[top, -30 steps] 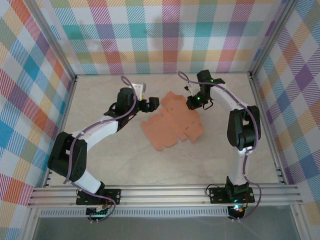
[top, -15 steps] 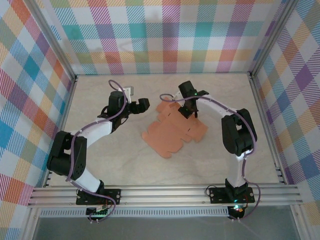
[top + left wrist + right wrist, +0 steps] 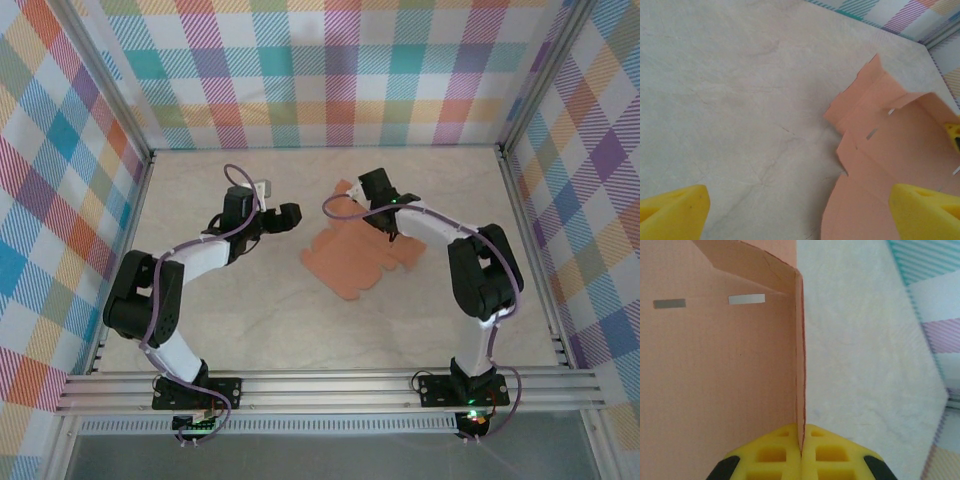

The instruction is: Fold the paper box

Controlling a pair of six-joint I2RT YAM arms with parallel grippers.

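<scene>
Right end effector [image 3: 801,452] pinches raised flap of paper box [image 3: 350,262], arm covering box's far part. Left end effector [image 3: 287,213] gapes wide just beside box, mid-table [image 3: 250,320].

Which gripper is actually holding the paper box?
The right gripper: it is shut on a raised flap edge of the paper box. The left gripper stands open, holding nothing.

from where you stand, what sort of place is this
Most likely a robot test cell in a lab, not a home or shop: pastel plaid walls box in a pale marble-look tabletop, silver aluminium frame rails edge it, and two black-and-white robot arms are bolted there.
</scene>
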